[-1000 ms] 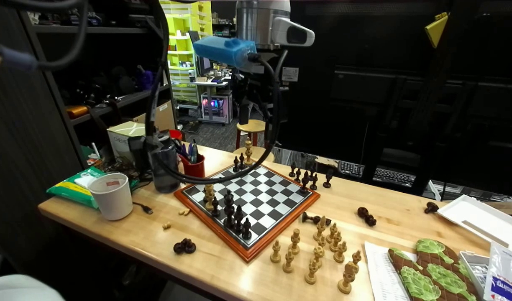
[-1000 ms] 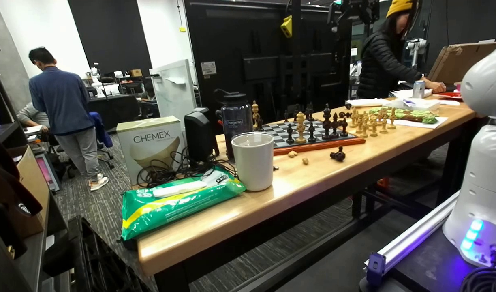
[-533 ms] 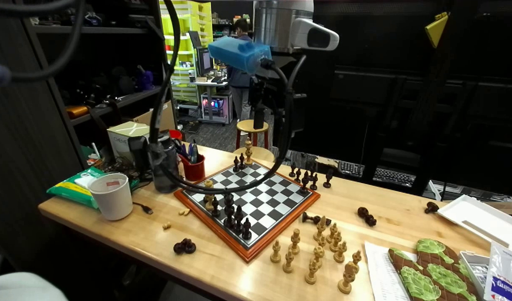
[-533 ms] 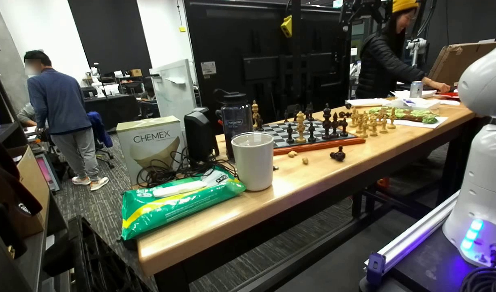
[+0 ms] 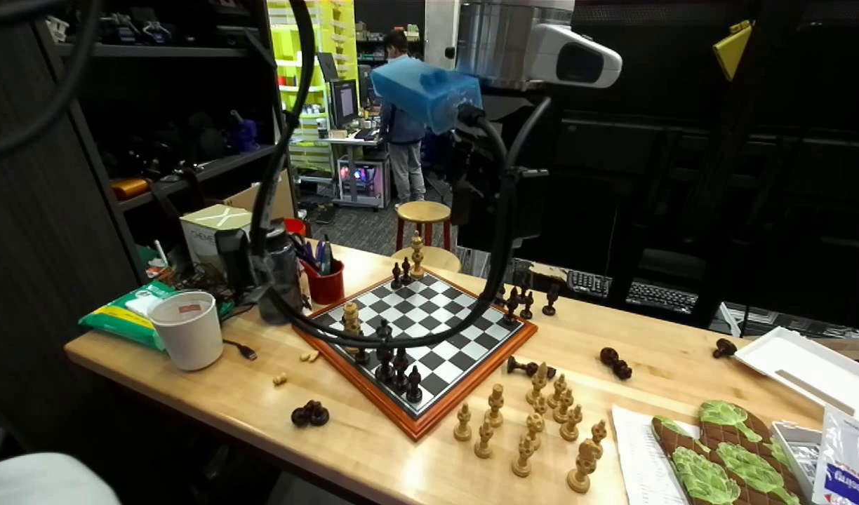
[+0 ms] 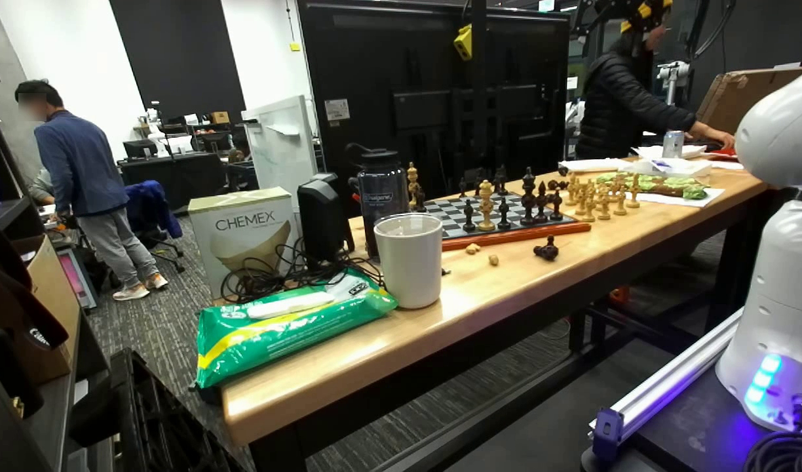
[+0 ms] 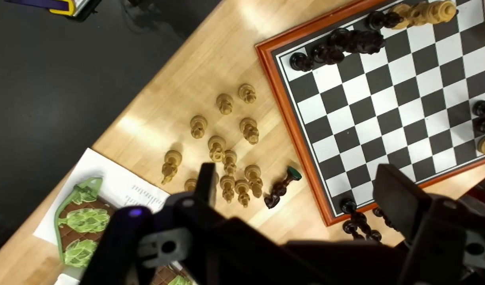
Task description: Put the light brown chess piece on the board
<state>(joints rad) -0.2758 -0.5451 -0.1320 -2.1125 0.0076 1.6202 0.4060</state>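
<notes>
Dark shelving (image 5: 170,50) lines the left in an exterior view; rightward follow a white cup (image 5: 189,337), the checkered board (image 5: 433,308) bearing two light brown chess pieces (image 5: 351,314), the gripper (image 7: 295,174) hanging above the table (image 5: 261,403) (jaws spread wide), and further light brown chess pieces (image 5: 495,407) upright beside the board.

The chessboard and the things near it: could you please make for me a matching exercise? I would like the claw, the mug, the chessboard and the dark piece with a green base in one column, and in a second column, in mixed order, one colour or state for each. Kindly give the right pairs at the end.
Things
1. claw
2. mug
3. chessboard
4. dark piece with a green base

Colours and states
A. checkered black and white
B. lying on its side
C. open, holding nothing
D. plain white

Right pairs: 1-C, 2-D, 3-A, 4-B
</notes>
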